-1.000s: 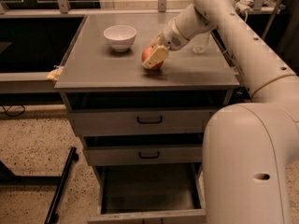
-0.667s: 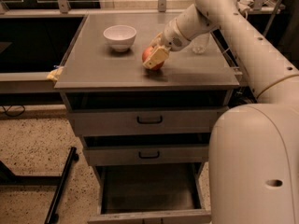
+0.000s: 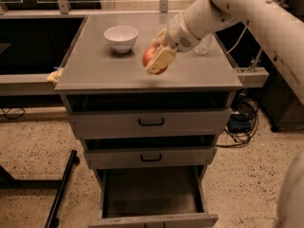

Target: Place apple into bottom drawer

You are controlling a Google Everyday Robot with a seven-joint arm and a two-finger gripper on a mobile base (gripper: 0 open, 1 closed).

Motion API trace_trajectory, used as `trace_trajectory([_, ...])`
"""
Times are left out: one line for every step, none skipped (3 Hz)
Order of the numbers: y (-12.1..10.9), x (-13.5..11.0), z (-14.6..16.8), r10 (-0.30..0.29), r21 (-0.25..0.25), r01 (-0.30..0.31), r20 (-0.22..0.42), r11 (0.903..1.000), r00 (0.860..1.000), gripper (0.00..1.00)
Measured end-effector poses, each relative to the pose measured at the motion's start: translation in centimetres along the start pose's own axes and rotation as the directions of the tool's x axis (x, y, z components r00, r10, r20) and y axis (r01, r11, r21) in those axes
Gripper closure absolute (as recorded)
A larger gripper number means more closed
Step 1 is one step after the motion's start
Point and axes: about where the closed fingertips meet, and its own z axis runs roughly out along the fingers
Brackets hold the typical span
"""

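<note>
The red-orange apple (image 3: 151, 57) is held in my gripper (image 3: 156, 60), just above the grey cabinet top (image 3: 99, 70), right of its middle. The cream fingers (image 3: 160, 61) are shut around the apple, and part of it is hidden behind them. My white arm reaches in from the upper right. The bottom drawer (image 3: 152, 194) is pulled out at the base of the cabinet, showing its dark interior, with its grey front panel at the frame's lower edge.
A white bowl (image 3: 121, 37) stands on the cabinet top left of the apple. A clear glass (image 3: 203, 45) stands behind my wrist. Two upper drawers with black handles (image 3: 151, 122) are slightly ajar. A black bar (image 3: 61, 194) leans on the floor at left. Cables (image 3: 240, 122) lie at right.
The gripper with the apple has lifted slightly off the cabinet top and shifted a little toward the front edge. The drawers have not moved.
</note>
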Motion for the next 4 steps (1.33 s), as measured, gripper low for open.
trace_trajectory([4.1, -1.4, -2.3, 0.000, 0.044, 0.000, 0.001, 0.9990, 1.000, 1.00])
trace_trajectory([8.0, 1.4, -1.6, 0.014, 0.063, -0.013, -0.025, 0.9979, 1.000, 1.00])
trace_trajectory([10.4, 7.5, 0.3, 0.064, 0.057, -0.061, -0.056, 0.9965, 0.996, 1.00])
trace_trajectory([11.3, 13.9, 1.3, 0.146, 0.057, -0.141, -0.077, 0.9883, 0.986, 1.00])
